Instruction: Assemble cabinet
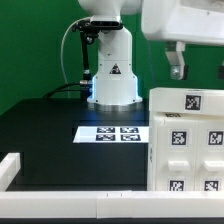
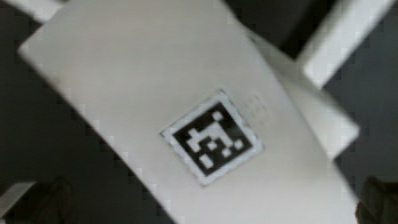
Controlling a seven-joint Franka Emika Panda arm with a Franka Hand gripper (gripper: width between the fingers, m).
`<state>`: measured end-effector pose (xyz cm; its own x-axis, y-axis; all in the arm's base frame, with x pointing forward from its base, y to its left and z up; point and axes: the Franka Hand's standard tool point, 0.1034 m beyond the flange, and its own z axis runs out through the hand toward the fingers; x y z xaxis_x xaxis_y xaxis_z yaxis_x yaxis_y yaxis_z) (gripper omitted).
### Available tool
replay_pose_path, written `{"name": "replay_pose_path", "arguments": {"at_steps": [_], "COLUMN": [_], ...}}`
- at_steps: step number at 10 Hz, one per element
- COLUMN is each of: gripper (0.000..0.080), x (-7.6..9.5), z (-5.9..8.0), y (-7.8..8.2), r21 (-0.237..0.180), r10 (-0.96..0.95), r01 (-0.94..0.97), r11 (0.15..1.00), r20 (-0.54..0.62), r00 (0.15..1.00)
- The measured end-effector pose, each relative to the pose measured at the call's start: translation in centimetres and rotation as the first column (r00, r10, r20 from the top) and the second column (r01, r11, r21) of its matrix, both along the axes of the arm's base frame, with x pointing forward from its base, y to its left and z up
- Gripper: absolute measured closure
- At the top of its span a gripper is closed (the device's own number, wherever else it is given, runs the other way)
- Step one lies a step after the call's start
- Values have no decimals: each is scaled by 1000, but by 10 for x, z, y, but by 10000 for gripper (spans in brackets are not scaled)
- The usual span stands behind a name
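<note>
A black desk [image 1: 50, 125] fills the lower part of the exterior view. The marker board [image 1: 112, 133] lies flat on it near the middle, a thin white sheet printed with black-and-white square tags. A white rail [image 1: 22, 165] stands along the desk's near edge and turns a corner at the exterior view's left. Behind the desk hangs a plain green backdrop [image 1: 30, 45].
</note>
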<state>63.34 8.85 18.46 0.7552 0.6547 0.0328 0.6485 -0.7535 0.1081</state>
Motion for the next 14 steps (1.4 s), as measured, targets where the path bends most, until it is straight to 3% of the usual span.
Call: {"name": "replay_pose_path", "arguments": {"at_steps": [1,2,5,7,10,12,14], "gripper": [2,2,2,2,2,2,246], "x": [-5,1,-2,1,1,0,0], "z": [-3,3,2,-10,-26,-27,-28], "y": [5,6,-5,-7,-10,-12,-14], "r21": [-22,-20,-64,-97,-106,-105,-108], "r10": [145,156,288,388,344,301,275], "r01": [-147,-156,-289,-388,-346,-303,-276], "r11": [989,988,955,917,932,947,955], "r20": [-63,-4,-22,-19,-34,-28,-26], "r00": [987,988,957,922,938,953,961]}}
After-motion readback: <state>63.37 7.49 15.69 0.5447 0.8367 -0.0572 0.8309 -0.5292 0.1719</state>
